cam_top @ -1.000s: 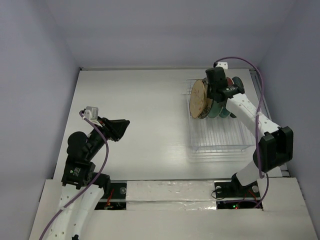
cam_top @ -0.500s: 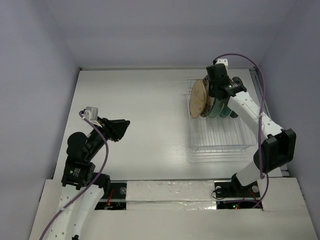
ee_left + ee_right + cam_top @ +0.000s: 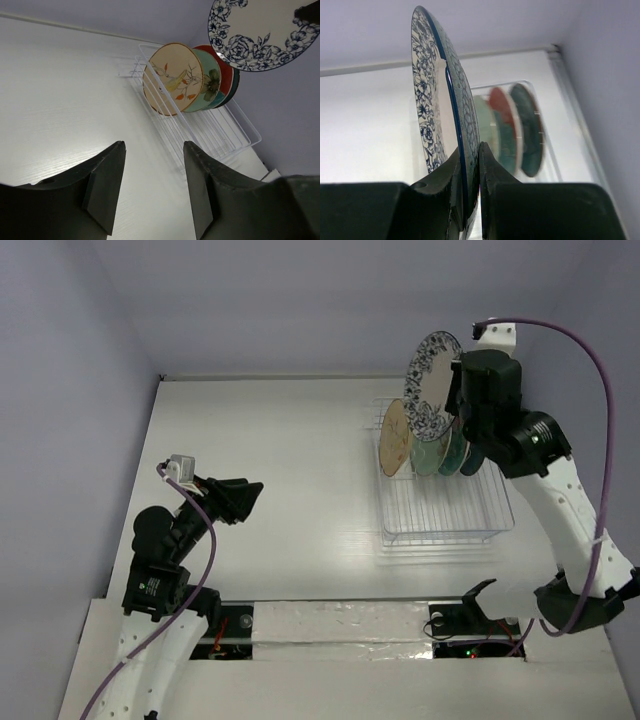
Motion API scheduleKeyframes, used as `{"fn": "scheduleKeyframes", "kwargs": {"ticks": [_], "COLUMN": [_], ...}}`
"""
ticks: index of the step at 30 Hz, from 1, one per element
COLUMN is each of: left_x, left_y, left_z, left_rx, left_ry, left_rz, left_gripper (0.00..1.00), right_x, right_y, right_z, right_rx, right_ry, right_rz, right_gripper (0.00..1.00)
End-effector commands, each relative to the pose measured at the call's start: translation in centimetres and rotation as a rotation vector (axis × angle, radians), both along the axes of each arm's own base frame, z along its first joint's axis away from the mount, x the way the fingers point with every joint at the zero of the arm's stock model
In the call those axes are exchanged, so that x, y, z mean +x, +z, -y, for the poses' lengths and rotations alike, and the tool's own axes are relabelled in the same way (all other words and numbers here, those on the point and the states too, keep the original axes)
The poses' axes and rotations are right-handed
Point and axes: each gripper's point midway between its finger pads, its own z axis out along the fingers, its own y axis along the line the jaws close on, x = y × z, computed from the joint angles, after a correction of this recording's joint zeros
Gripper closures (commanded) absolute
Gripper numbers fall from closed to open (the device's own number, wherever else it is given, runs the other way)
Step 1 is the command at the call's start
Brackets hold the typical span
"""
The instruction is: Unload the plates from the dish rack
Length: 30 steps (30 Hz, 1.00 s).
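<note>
My right gripper (image 3: 453,405) (image 3: 470,147) is shut on the rim of the white plate with the blue floral pattern (image 3: 430,380) (image 3: 426,100) (image 3: 255,30). It holds that plate upright in the air above the white wire dish rack (image 3: 445,508) (image 3: 220,131). Standing in the rack's dividers are the tan-backed plate (image 3: 394,438) (image 3: 170,80), the pale mint plate (image 3: 432,452) (image 3: 209,89), the red plate (image 3: 224,74) (image 3: 506,125) and the dark teal plate (image 3: 471,458) (image 3: 530,131). My left gripper (image 3: 246,498) (image 3: 152,146) hangs open and empty over the table's left side, facing the rack.
The rack sits at the table's back right, close to the right wall (image 3: 580,350) and the back wall (image 3: 300,310). Bare white tabletop (image 3: 290,460) lies between my left gripper and the rack. A purple cable (image 3: 590,360) loops over my right arm.
My right arm has lifted the blue floral plate up out of the rack, after closing on its rim. My left gripper's jaws have stayed open; that arm has stayed in place.
</note>
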Motion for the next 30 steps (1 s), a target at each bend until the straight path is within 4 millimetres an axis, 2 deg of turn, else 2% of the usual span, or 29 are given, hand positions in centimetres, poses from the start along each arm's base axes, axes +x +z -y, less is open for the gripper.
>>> {"fn": "scheduleKeyframes", "kwargs": {"ticks": [1,3,4,6,7,9,12,13,15,16,17,19,21,22,23,25,29,30], "left_x": [-0.1,0.0,0.0,0.0,0.1,-0.1,-0.2,-0.2,-0.2,-0.2,-0.2,-0.3,-0.3,-0.4,-0.3,-0.4,-0.4,-0.5], "left_y": [1.2,1.4,1.5,1.7,1.8,2.2,2.4,2.4,2.4,2.4,2.4,2.4,2.4,2.5,2.4,2.4,2.5,2.6], "left_z": [-0.1,-0.5,-0.8,-1.4,-1.8,-2.2,-2.7,-2.8,-2.8,-2.7,-2.7,-2.7,-2.7,-2.6,-2.6,-2.4,-2.4,-2.4], "left_rx": [-0.011,-0.01,-0.01,-0.007,-0.007,-0.007,-0.01,-0.01,-0.011,-0.011,-0.011,-0.01,-0.01,-0.013,-0.011,-0.011,-0.012,-0.013], "left_ry": [0.006,0.029,0.048,0.079,0.1,0.122,0.153,0.157,0.156,0.153,0.153,0.151,0.15,0.145,0.144,0.134,0.128,0.128], "left_rz": [0.056,0.061,0.065,0.074,0.075,0.088,0.095,0.093,0.092,0.096,0.096,0.096,0.096,0.1,0.099,0.101,0.106,0.108], "left_gripper": [0.54,0.55,0.57,0.59,0.61,0.63,0.65,0.66,0.66,0.66,0.66,0.66,0.66,0.66,0.66,0.66,0.65,0.65], "right_x": [-0.3,-0.2,0.0,0.7,1.1,1.2,0.7,1.4,1.0,2.1,1.9,2.5,3.2,3.7,3.9,4.4,4.8,4.9], "right_y": [4.4,3.5,3.9,0.9,1.1,-1.6,-2.6,-4.3,-5.0,-7.3,-8.2,-9.9,-12.9,-13.3,-15.4,-17.1,-22.5,-23.2], "right_z": [-6.6,-10.6,-12.7,-16.6,-18.2,-22.4,-27.7,-29.8,-32.6,-33.8,-35.0,-36.3,-36.9,-37.2,-37.4,-37.4,-36.5,-36.3], "right_rx": [0.231,0.316,0.361,0.418,0.457,0.515,0.613,0.62,0.652,0.646,0.665,0.697,0.717,0.731,0.731,0.732,0.702,0.7], "right_ry": [0.227,0.353,0.407,0.49,0.524,0.603,0.72,0.737,0.773,0.762,0.764,0.766,0.722,0.713,0.689,0.658,0.561,0.546], "right_rz": [0.174,0.159,0.186,0.12,0.138,0.073,0.039,0.01,-0.016,-0.052,-0.075,-0.096,-0.138,-0.126,-0.159,-0.168,-0.225,-0.228], "right_gripper": [1.0,1.0,1.0,1.0,1.0,1.0,1.0,1.0,1.0,1.0,1.0,1.0,1.0,1.0,1.0,1.0,1.0,0.99]}}
